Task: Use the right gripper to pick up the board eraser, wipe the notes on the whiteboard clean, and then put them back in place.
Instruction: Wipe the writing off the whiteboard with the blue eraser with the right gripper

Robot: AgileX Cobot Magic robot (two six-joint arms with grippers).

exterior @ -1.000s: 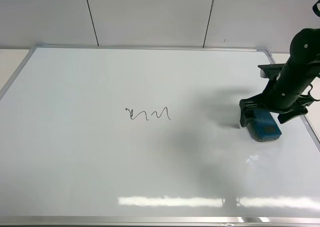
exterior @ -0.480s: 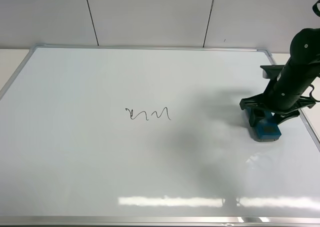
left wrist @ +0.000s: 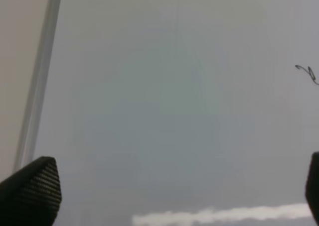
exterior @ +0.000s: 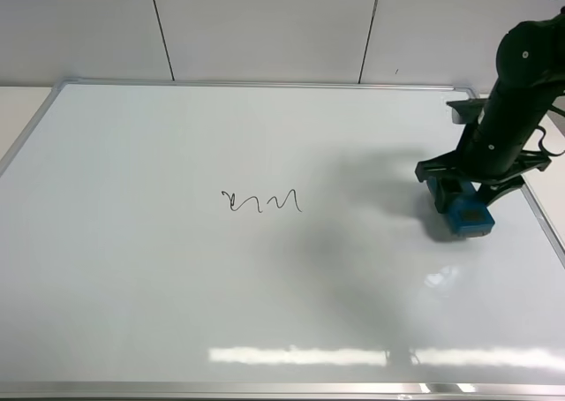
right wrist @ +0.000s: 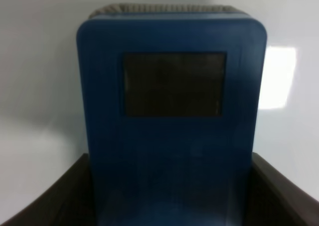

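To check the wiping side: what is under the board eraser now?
Below the board eraser, gripped by the right end effector, only bare whiteboard and its shadow show. A grey felt edge peeks out; the rest of the underside is hidden.

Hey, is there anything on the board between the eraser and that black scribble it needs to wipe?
Nothing visible. The eraser, held in the right tool, is near the right edge of the whiteboard, and only bare white surface lies between it and the scribble toward the middle.

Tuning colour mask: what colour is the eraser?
The eraser is blue with a dark grey square inset; right wrist view shows it best.
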